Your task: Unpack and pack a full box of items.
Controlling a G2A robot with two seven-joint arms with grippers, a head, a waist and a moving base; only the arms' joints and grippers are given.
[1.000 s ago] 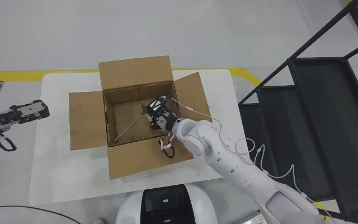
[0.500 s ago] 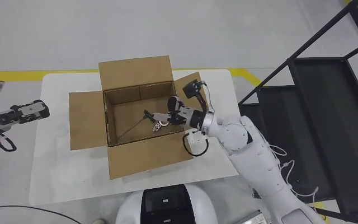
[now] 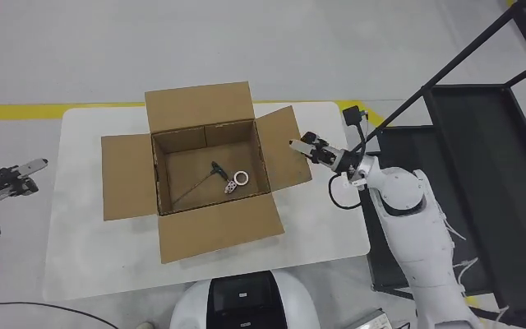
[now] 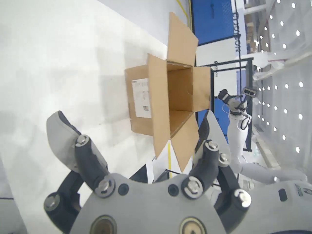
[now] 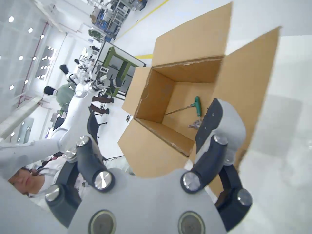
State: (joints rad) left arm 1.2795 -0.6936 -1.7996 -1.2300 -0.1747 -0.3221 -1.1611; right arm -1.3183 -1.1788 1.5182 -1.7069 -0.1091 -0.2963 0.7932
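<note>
- On the bench [image 3: 82, 247], the cardboard box [image 3: 127, 177] stands with its four flaps spread.
- On its floor lie a green T-handle key [image 3: 215, 169] and a tape roll [image 3: 241, 177], close together.
- The right tool [image 3: 297, 144] hovers over the right flap, fingers apart, empty.
- The left tool [image 3: 31, 174] sits just off the bench's left edge, fingers apart.

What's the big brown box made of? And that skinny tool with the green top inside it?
The box looks like plain brown cardboard, dull rather than shiny: its rim is ragged and its flaps fold outward. The tool has a thin grey shaft, likely metal, and a green handle, probably plastic, though it is too small to be sure.
</note>
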